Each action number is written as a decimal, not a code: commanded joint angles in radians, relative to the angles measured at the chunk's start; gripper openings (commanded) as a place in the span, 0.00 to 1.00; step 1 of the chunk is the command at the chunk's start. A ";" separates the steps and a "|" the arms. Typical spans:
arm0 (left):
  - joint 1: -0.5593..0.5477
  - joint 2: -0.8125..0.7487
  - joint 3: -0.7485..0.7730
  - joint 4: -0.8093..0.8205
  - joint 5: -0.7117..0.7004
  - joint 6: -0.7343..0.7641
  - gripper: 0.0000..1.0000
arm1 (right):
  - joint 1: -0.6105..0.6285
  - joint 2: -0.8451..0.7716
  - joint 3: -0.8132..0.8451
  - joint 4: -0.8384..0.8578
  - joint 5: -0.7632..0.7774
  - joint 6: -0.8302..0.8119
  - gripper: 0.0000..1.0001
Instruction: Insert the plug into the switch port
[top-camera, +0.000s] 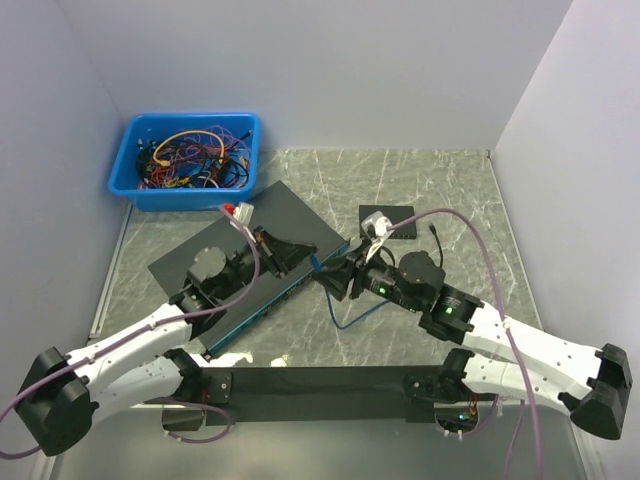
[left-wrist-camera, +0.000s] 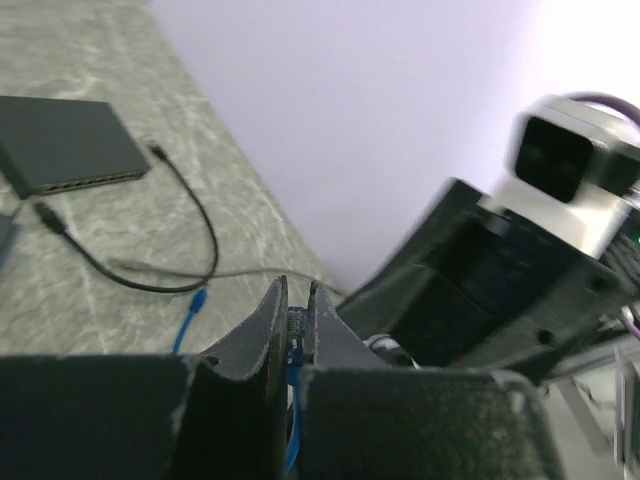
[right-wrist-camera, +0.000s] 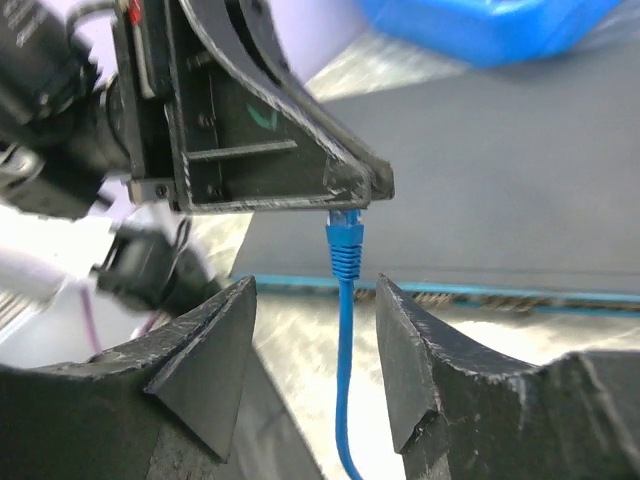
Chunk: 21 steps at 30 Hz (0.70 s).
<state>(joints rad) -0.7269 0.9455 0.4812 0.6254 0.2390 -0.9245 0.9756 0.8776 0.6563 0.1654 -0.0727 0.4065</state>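
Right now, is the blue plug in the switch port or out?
Out. The left end effector pinches the plug clear of the switch; its cable hangs loose inside the open right end effector.

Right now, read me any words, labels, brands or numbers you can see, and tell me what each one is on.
No text can be read in any view.
Teal mark on the left gripper: a tick-like shape, not letters.
Small black box: a row of ports shows; any labels are too small to read.
Large switch: no print can be made out.
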 joint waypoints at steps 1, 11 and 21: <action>-0.019 -0.014 0.097 -0.242 -0.133 -0.049 0.00 | 0.044 -0.025 0.095 -0.125 0.204 -0.073 0.58; -0.080 0.047 0.174 -0.343 -0.205 -0.059 0.01 | 0.193 0.147 0.233 -0.228 0.488 -0.161 0.49; -0.080 0.026 0.157 -0.362 -0.236 -0.042 0.00 | 0.206 0.247 0.284 -0.254 0.573 -0.155 0.42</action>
<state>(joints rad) -0.8028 0.9928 0.6178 0.2592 0.0250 -0.9813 1.1740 1.1145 0.8818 -0.0963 0.4423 0.2626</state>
